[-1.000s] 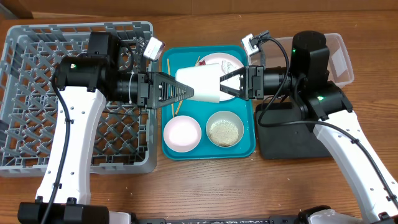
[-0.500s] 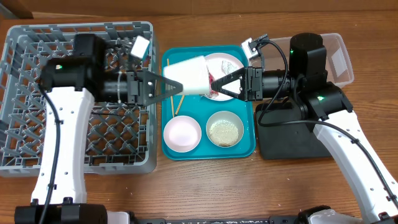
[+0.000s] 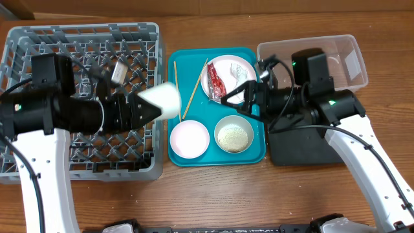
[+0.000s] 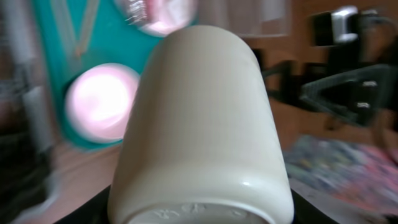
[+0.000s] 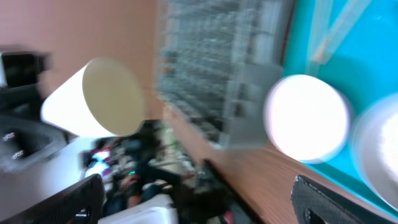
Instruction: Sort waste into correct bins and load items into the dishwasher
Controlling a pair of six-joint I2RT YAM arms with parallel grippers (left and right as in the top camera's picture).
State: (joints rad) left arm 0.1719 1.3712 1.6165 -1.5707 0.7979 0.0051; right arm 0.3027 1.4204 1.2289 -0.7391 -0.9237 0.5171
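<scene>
Clamping a white cup (image 3: pixel 163 99), the left gripper (image 3: pixel 149 107) faces the wide-spread right gripper (image 3: pixel 229 103).

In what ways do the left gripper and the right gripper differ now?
The left gripper is closed on a white cup; the right gripper is open and holds nothing. The left gripper is over the grey rack's edge; the right gripper is over the teal tray, at the near rim of the plate. Both reach sideways, pointing toward each other.
</scene>
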